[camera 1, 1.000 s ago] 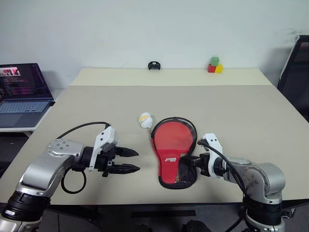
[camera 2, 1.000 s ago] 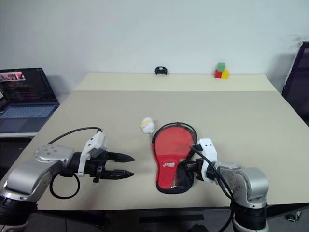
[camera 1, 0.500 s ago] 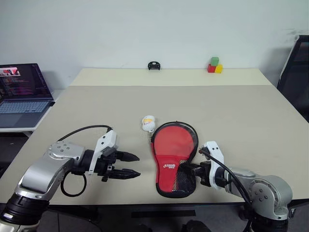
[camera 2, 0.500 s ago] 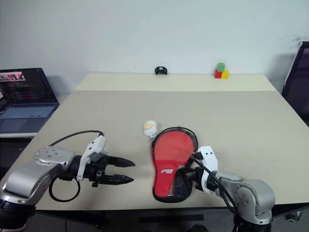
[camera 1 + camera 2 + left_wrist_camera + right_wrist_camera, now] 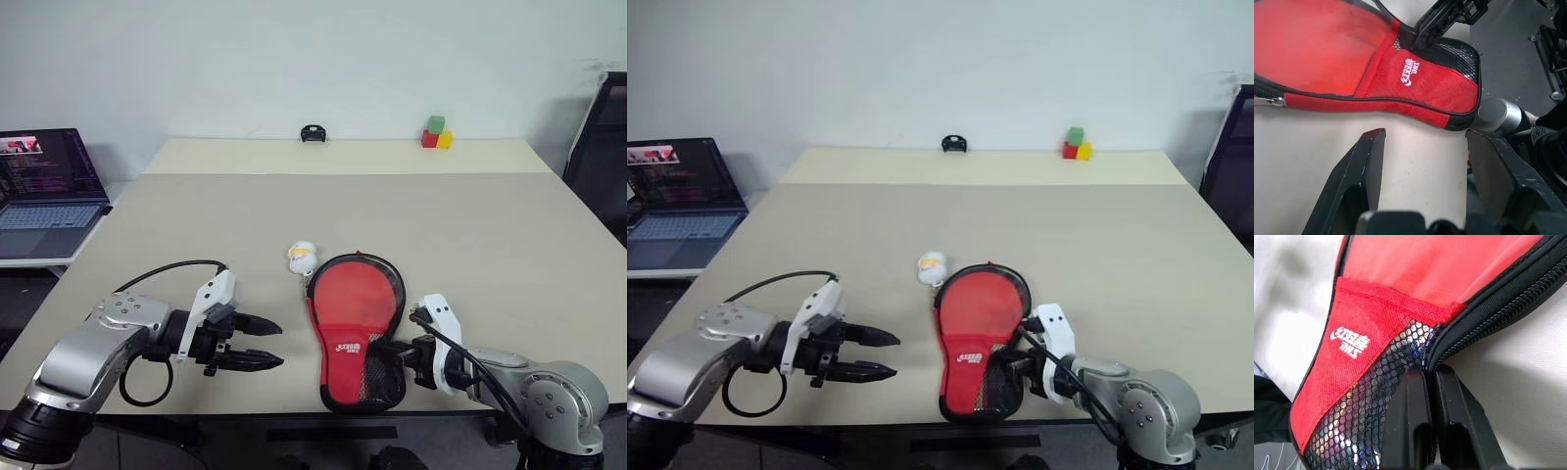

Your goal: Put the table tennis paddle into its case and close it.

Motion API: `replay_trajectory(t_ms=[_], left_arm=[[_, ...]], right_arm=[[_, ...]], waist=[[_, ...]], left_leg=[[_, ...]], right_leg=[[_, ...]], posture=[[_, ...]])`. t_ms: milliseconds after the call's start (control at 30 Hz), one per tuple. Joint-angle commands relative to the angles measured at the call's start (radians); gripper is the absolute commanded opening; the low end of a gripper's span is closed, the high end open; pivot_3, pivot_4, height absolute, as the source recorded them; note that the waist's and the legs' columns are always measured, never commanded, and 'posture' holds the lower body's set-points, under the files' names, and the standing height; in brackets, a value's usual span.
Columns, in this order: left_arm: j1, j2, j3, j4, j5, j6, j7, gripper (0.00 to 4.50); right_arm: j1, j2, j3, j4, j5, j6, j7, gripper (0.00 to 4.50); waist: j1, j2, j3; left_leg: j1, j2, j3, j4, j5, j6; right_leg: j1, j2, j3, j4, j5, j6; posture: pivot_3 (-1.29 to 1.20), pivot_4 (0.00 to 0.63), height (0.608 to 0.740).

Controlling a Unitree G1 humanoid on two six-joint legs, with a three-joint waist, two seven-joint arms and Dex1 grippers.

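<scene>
My right claw (image 5: 400, 347), clamped on the case (image 5: 357, 328) rim at lower centre; case's long axis runs toward me on the worktop (image 5: 490, 245). Left claw (image 5: 265, 345) waits apart, lower left.

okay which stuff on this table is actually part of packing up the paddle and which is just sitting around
Part of the job:
the case, with the charm on its zipper
right gripper, shut on the case's rim
left gripper, open beside it

Lying about:
colored blocks
small black object
laptop
</scene>
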Motion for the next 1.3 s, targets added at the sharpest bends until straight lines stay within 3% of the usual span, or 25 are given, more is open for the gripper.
replay_trajectory(t_ms=[33, 233, 500, 667, 767, 933, 1167, 1300], left_arm=[[-0.021, -0.005, 0.003, -0.016, -0.009, -0.016, 0.003, 2.84], [-0.009, -0.019, 0.002, -0.020, -0.005, -0.021, 0.019, 2.84], [0.014, -0.031, 0.004, -0.028, -0.006, -0.027, 0.043, 2.84], [-0.001, -0.050, -0.004, -0.010, -0.001, -0.039, 0.055, 2.84], [-0.020, -0.076, -0.006, 0.006, 0.008, -0.032, 0.093, 2.84], [-0.058, -0.156, 0.013, 0.036, 0.006, 0.004, 0.212, 2.84], [-0.049, -0.196, 0.074, 0.064, 0.035, -0.010, 0.342, 2.84], [-0.055, -0.239, 0.124, 0.087, 0.056, -0.014, 0.455, 2.84]], right_arm=[[-0.012, 0.002, -0.038, -0.003, 0.000, 0.009, -0.041, 0.03], [-0.014, 0.010, -0.067, -0.023, -0.056, 0.009, -0.089, 1.79], [0.067, 0.029, -0.132, -0.100, 0.003, 0.009, -0.092, 4.39], [0.001, -0.006, -0.220, -0.116, 0.071, 0.009, -0.042, 4.45], [-0.073, -0.066, -0.210, -0.117, 0.054, -0.040, 0.000, 4.45], [-0.175, -0.171, -0.077, -0.072, 0.008, -0.211, 0.085, 4.45], [-0.246, -0.329, 0.164, 0.068, -0.154, -0.541, 0.273, 4.45], [-0.264, -0.344, 0.272, 0.188, -0.217, -0.673, 0.373, 4.45]], waist=[[0.000, 0.000, 0.000], [0.001, 0.000, 0.000], [0.012, -0.001, -0.001], [0.012, -0.001, -0.001], [0.007, 0.000, 0.000], [0.006, 0.000, 0.000], [0.009, 0.000, 0.000], [0.008, 0.000, 0.000]], left_leg=[[0.000, 0.000, 0.000, 0.000, 0.000, 0.000], [0.000, 0.000, 0.000, 0.000, 0.000, 0.000], [0.000, 0.000, 0.000, 0.000, 0.000, 0.000], [0.001, 0.000, -0.001, 0.000, 0.000, 0.000], [0.002, 0.000, 0.000, 0.000, 0.000, 0.000], [0.001, 0.000, 0.000, 0.000, 0.000, 0.000], [0.000, 0.000, 0.000, 0.000, 0.000, 0.000], [0.001, 0.000, 0.000, 0.001, 0.000, 0.000]], right_leg=[[0.000, 0.000, 0.000, 0.000, 0.000, 0.000], [0.000, 0.000, 0.000, 0.000, 0.000, 0.000], [0.001, 0.000, 0.000, 0.000, 0.000, 0.000], [0.002, 0.000, -0.001, 0.000, 0.000, 0.000], [0.002, 0.000, 0.000, 0.001, 0.000, 0.000], [0.002, 0.001, 0.000, 0.000, 0.000, 0.000], [0.001, 0.001, 0.000, -0.001, 0.000, 0.000], [0.001, 0.000, -0.001, 0.000, 0.000, 0.000]], posture=[[0.00, 0.150, 0.740], [0.00, 0.150, 0.740], [0.00, 0.150, 0.740], [0.00, 0.150, 0.740], [0.00, 0.150, 0.740], [0.00, 0.150, 0.740], [0.00, 0.150, 0.740], [0.00, 0.150, 0.740]])
